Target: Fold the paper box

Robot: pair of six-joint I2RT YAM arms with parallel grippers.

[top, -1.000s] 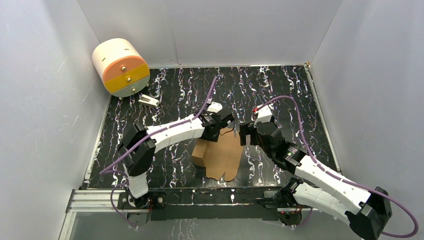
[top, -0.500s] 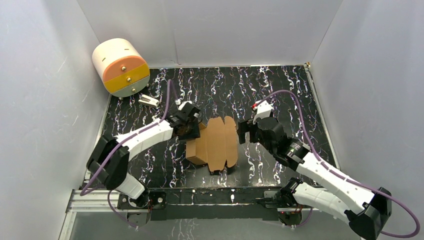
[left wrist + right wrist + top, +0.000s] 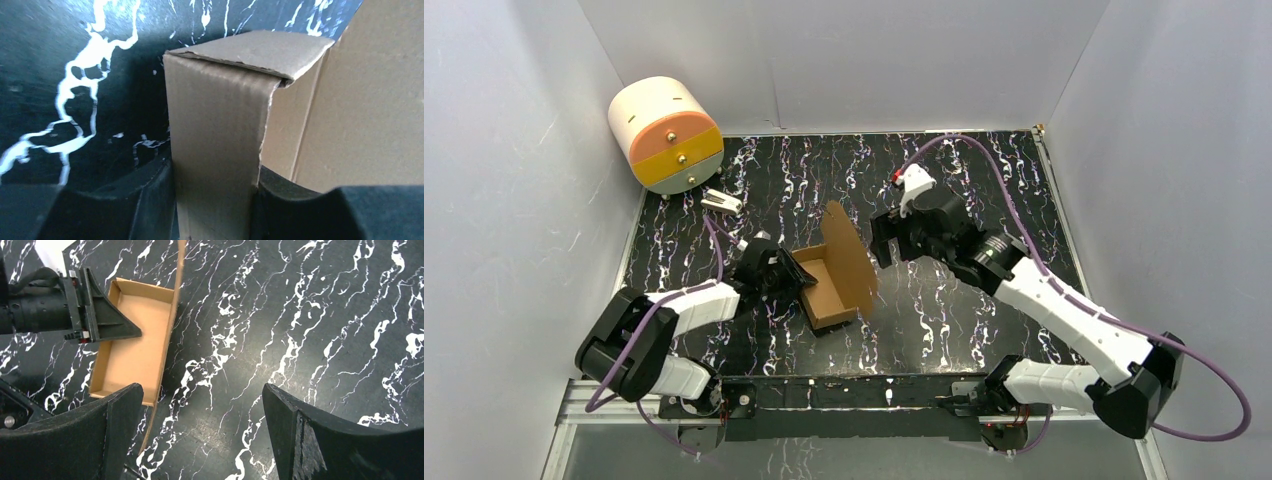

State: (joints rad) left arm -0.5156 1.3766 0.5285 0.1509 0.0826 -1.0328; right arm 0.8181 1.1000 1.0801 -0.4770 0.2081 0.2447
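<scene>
The paper box [image 3: 831,292] is a brown cardboard tray in the middle of the table, with its lid flap [image 3: 849,255] standing upright on the right side. My left gripper [image 3: 798,274] is shut on the tray's left wall. In the left wrist view that wall [image 3: 215,115] fills the gap of my left gripper [image 3: 215,176], and both fingers [image 3: 145,200] press against it. My right gripper [image 3: 886,240] hovers open just right of the flap. Its wrist view shows the tray [image 3: 135,345] to the left of my right gripper [image 3: 200,405], with only table between the fingers.
A cream, orange and yellow cylindrical drawer unit [image 3: 664,135] stands at the back left corner, with a small white object [image 3: 721,202] beside it. White walls close in the black marbled table [image 3: 984,170] on three sides.
The left arm drew back to the near left and its jaws narrowed onto the box wall. The flat cardboard became a tray with an upright flap. The right gripper moved farther back.
</scene>
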